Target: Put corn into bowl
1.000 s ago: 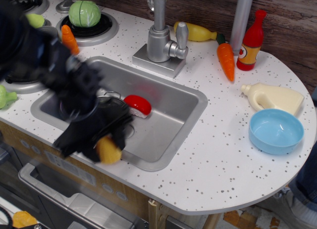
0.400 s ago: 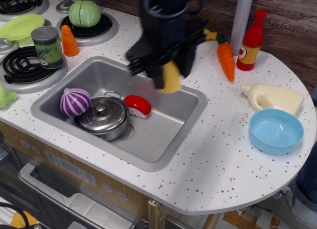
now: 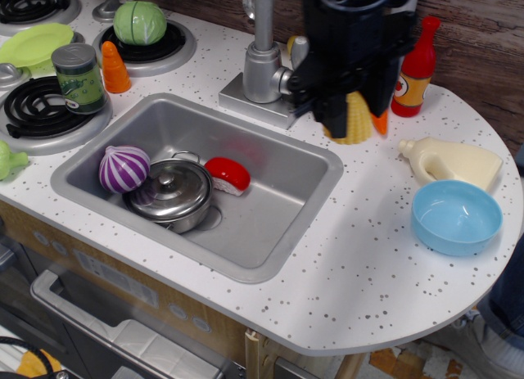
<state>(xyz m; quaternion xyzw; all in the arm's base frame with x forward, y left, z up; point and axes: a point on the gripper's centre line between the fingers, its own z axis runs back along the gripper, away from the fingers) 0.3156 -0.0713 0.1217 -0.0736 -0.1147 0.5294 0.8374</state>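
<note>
Sink (image 3: 295, 162) at 9 o'clock holds purple onion (image 3: 124, 168), steel pot (image 3: 170, 192), red piece (image 3: 228, 174). Gripper (image 3: 354, 117), blurred, at 12 o'clock above counter, looks clenched on the corn (image 3: 354, 122), ribbed end hanging below. Bowl (image 3: 456, 217) at 4 o'clock of corn, well apart, beside cream bottle (image 3: 452, 161)

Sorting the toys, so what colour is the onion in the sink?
Purple with white stripes: the onion shows best in the observation.image view, beside the steel pot.

hand (image 3: 354, 117) clamps corn (image 3: 354, 124) | above counter (image 3: 344, 264), right of sink (image 3: 278, 232) | bowl (image 3: 456, 217) apart
</note>
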